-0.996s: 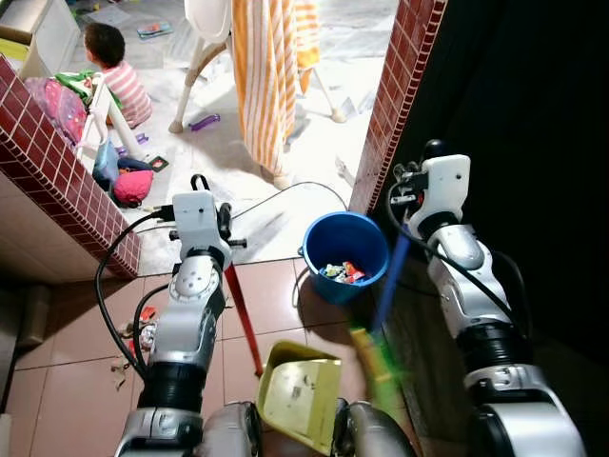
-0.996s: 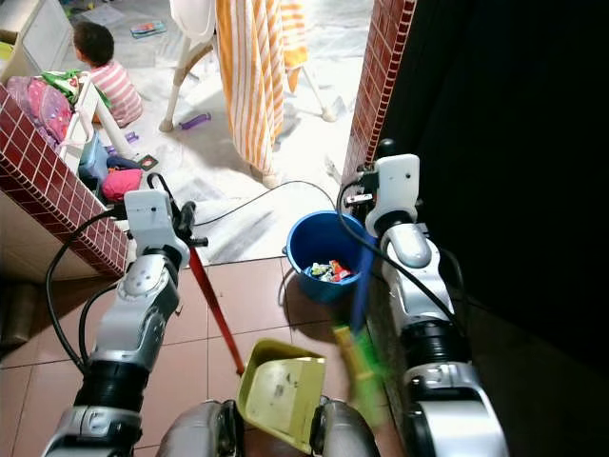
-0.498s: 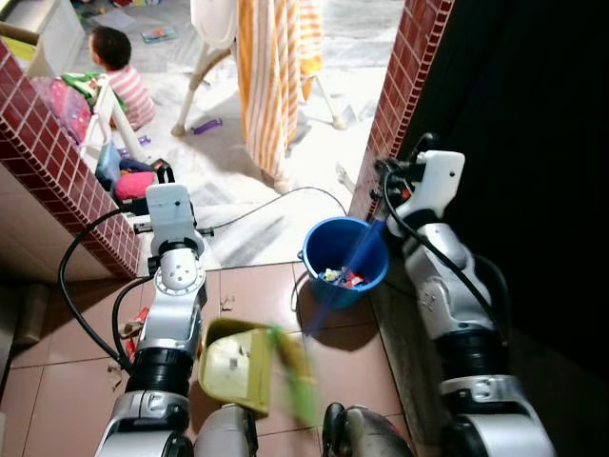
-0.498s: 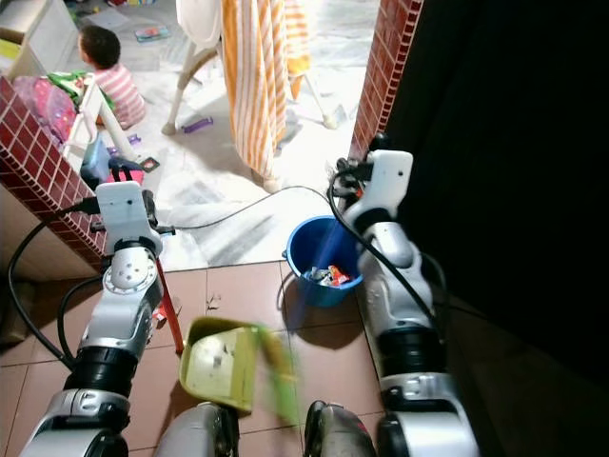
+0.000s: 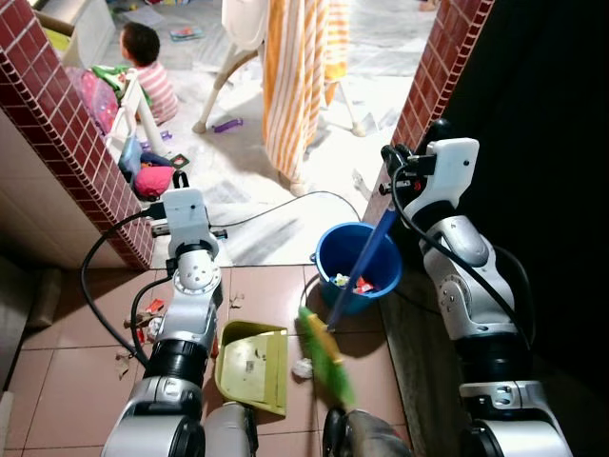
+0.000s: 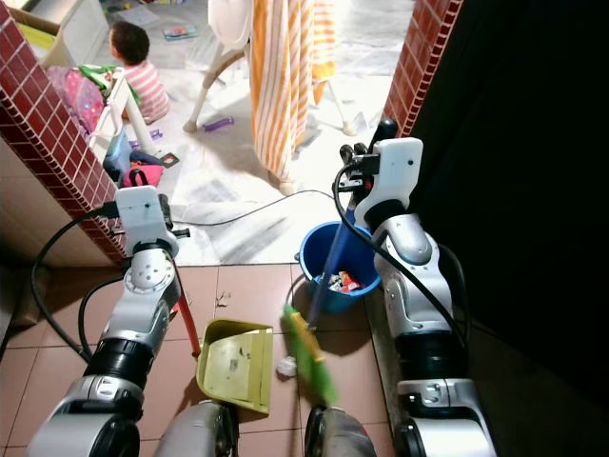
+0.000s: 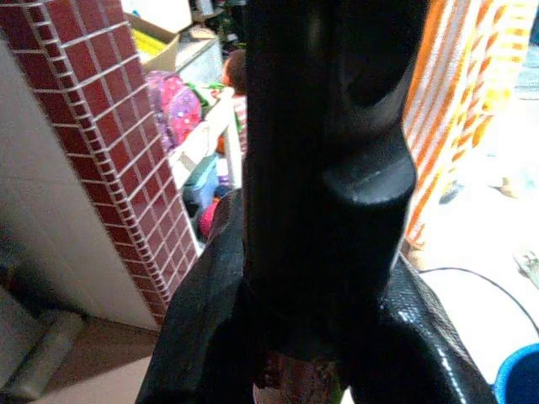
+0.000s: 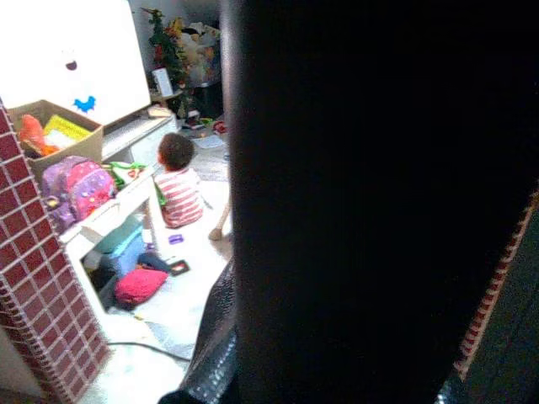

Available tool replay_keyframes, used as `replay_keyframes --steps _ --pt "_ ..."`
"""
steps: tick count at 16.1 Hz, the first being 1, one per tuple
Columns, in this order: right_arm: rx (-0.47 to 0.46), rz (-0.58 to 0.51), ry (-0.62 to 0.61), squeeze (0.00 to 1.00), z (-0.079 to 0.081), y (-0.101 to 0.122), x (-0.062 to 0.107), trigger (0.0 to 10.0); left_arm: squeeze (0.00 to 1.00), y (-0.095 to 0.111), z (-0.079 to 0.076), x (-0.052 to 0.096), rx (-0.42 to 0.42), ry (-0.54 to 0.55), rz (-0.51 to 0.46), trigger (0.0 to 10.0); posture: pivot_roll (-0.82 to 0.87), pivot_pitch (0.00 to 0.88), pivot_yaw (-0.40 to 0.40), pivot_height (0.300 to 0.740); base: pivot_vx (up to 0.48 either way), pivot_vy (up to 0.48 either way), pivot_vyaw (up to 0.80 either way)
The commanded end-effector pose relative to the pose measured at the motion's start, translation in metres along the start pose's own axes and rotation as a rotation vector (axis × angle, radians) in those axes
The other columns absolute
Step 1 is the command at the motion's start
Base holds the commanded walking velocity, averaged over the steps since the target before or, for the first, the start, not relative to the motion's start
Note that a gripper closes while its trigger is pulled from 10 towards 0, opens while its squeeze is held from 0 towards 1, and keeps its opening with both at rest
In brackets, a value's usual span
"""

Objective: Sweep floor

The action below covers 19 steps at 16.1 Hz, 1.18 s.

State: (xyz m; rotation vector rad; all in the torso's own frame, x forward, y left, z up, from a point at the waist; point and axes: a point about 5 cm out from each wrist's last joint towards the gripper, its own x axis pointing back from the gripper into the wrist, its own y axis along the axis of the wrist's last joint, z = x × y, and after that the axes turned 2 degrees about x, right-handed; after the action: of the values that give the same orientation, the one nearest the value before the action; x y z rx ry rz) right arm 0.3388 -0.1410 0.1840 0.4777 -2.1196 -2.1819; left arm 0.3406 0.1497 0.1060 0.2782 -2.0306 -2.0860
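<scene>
A yellow-green dustpan (image 5: 252, 367) lies flat on the red tiles in front of my feet. My left gripper (image 5: 179, 181) is shut on its red handle (image 6: 187, 328), up by the left brick pillar. The right gripper (image 5: 398, 160) is shut on the blue broom handle (image 5: 362, 267), which slants down past the blue bucket (image 5: 379, 286). The green bristles (image 5: 328, 360) rest on the tiles just right of the dustpan. A white crumpled scrap (image 5: 303, 367) sits between bristles and pan. Small bits of litter (image 5: 143, 319) lie on the tiles to the left.
The bucket holds colourful rubbish. Brick pillars stand left (image 5: 67, 124) and right (image 5: 442, 67) of the opening. Beyond it, a child (image 5: 152, 71) sits on the pale floor by toys, an orange striped cloth (image 5: 300, 76) hangs, and a black cable (image 5: 276, 202) trails across.
The broom head swung left over the dustpan, then back to its right side. The dustpan shifted left. The camera also moved slightly.
</scene>
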Motion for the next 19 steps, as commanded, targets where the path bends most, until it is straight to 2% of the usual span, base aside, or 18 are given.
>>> replay_keyframes --steps 1,3,5,6,7,11,14,16,19 --pt "0.032 -0.081 0.016 0.00 0.003 0.017 -0.002 10.0 0.00 0.004 -0.003 -0.002 -0.002 -0.011 -0.015 10.0 -0.11 0.041 -0.043 0.740 0.000 0.000 0.00" --pt "0.108 -0.067 0.004 0.00 -0.001 0.015 0.002 10.0 0.00 -0.002 -0.009 -0.005 -0.025 -0.062 0.025 10.0 -0.13 0.041 -0.041 0.740 0.000 0.000 0.00" --pt "0.119 -0.008 -0.017 0.00 -0.002 0.003 0.009 10.0 0.00 -0.008 -0.014 -0.003 -0.022 -0.080 0.044 10.0 -0.13 0.042 -0.038 0.740 0.000 0.000 0.00" --pt "0.119 -0.008 -0.017 0.00 -0.002 0.003 0.009 10.0 0.00 -0.008 -0.014 -0.003 -0.022 -0.080 0.044 10.0 -0.13 0.042 -0.038 0.740 0.000 0.000 0.00" --pt "0.112 0.048 -0.044 0.00 -0.002 -0.006 0.009 10.0 0.00 -0.012 -0.020 -0.001 0.007 -0.099 0.069 10.0 -0.13 0.042 -0.030 0.740 0.000 0.000 0.00" --pt "0.058 0.109 -0.115 0.00 0.003 -0.017 0.009 10.0 0.00 -0.028 -0.039 0.007 0.065 -0.157 0.171 10.0 -0.13 0.040 -0.021 0.740 0.000 0.000 0.00" --pt "-0.029 0.174 -0.234 0.00 -0.001 -0.026 0.009 10.0 0.00 -0.032 -0.049 0.011 0.132 -0.158 0.215 10.0 -0.14 0.037 -0.019 0.740 0.000 0.000 0.00" --pt "-0.139 0.232 -0.316 0.00 -0.004 -0.032 0.007 10.0 0.00 -0.034 -0.055 0.013 0.145 -0.160 0.228 10.0 -0.14 0.034 -0.018 0.740 0.000 0.000 0.00" --pt "-0.215 0.224 -0.325 0.00 -0.001 -0.023 0.000 10.0 0.00 -0.035 -0.055 0.013 0.162 -0.154 0.242 10.0 -0.14 0.030 -0.020 0.740 0.000 0.000 0.00"
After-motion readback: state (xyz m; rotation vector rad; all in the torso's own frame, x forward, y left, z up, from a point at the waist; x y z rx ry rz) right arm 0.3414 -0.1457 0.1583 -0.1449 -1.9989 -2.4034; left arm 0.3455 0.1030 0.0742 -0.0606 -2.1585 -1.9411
